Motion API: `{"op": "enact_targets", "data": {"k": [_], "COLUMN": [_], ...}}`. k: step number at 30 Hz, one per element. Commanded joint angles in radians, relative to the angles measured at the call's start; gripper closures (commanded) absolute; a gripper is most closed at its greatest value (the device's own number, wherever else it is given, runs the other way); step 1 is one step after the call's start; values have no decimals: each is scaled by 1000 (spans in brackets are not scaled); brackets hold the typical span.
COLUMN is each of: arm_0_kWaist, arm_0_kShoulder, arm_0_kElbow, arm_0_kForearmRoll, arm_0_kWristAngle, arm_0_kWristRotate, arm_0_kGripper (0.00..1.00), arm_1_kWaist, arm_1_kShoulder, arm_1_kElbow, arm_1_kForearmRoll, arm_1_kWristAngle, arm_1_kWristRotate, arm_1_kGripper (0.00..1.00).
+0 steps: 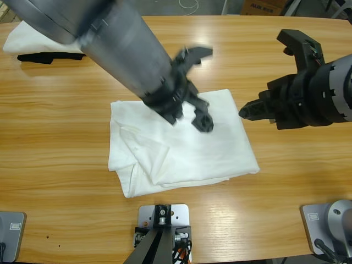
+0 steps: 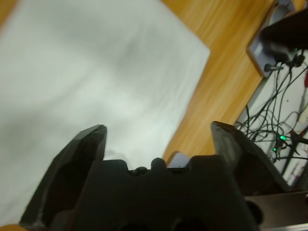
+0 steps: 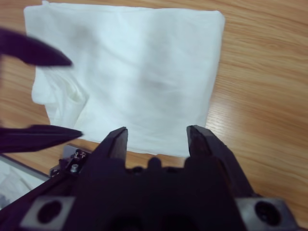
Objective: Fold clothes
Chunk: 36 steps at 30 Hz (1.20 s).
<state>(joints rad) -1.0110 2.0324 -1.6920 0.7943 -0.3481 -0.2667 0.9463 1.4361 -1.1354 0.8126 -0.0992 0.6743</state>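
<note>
1. While both arms hovered over the long wooden worktop (image 1: 66,159), a plain white cotton T-shirt (image 1: 176,148), folded into a rough rectangle, lay flat near the middle of it, towards the front edge.
2. Along the shirt's left and lower-left side in the high view, creased layers overlapped and a folded flap stuck out at the corner.
3. A large silver-grey arm came down from the upper left, and its black two-jawed left gripper (image 1: 195,88) was over the shirt's upper middle part.
4. That left gripper's jaws were spread wide apart, holding nothing; in the left wrist view (image 2: 159,132) white cloth and bare wood showed between them.
5. From the right edge the other arm reached in, and its right gripper (image 1: 269,74) hung above bare wood just beside the shirt's right edge.
6. Its jaws were also spread and held nothing; in the right wrist view (image 3: 156,134) they pointed at the shirt (image 3: 139,72), with the left gripper's blurred dark jaws at the left edge.
7. Far off at the worktop's upper left corner lay a second white cloth (image 1: 33,38) with a piece of black fabric (image 1: 47,56) just at its front edge.
</note>
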Motion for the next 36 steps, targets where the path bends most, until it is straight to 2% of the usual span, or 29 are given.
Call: {"op": "enact_targets", "data": {"k": [1, 9, 13, 20, 26, 33, 34, 35, 36], "arm_0_kWaist": [-54, -55, -55, -60, -144, -201, -201, -201, -201], "arm_0_kShoulder": [139, 161, 155, -7, -115, -169, -188, -208, -222], "arm_0_kElbow": [14, 31, 35, 126, 303, 349, 336, 317, 299], "arm_0_kForearmRoll": [98, 138, 216, 347, 376, 399, 397, 376, 337], "arm_0_kWristAngle": [25, 39, 63, 134, 134, 147, 185, 232, 260], "arm_0_kWristRotate": [-31, -47, -67, -111, -190, -246, -251, -242, -231], "arm_0_kGripper": [184, 184, 184, 184, 170, 170, 174, 177, 198], "arm_1_kWaist": [-21, -21, -21, -21, -21, -21, -21, -21, -30], "arm_1_kShoulder": [-28, -48, -60, -80, -79, -79, -81, -83, -87], "arm_1_kElbow": [67, 75, 84, 109, 144, 161, 164, 172, 178], "arm_1_kForearmRoll": [-26, -33, -41, -56, -96, -116, -119, -135, -154], "arm_1_kWristAngle": [4, 4, 4, 3, 10, 12, 12, 25, 51], "arm_1_kWristRotate": [11, 13, 17, 23, 30, 28, 12, -1, 3], "arm_1_kGripper": [502, 505, 505, 506, 503, 518, 632, 910, 1000]}}
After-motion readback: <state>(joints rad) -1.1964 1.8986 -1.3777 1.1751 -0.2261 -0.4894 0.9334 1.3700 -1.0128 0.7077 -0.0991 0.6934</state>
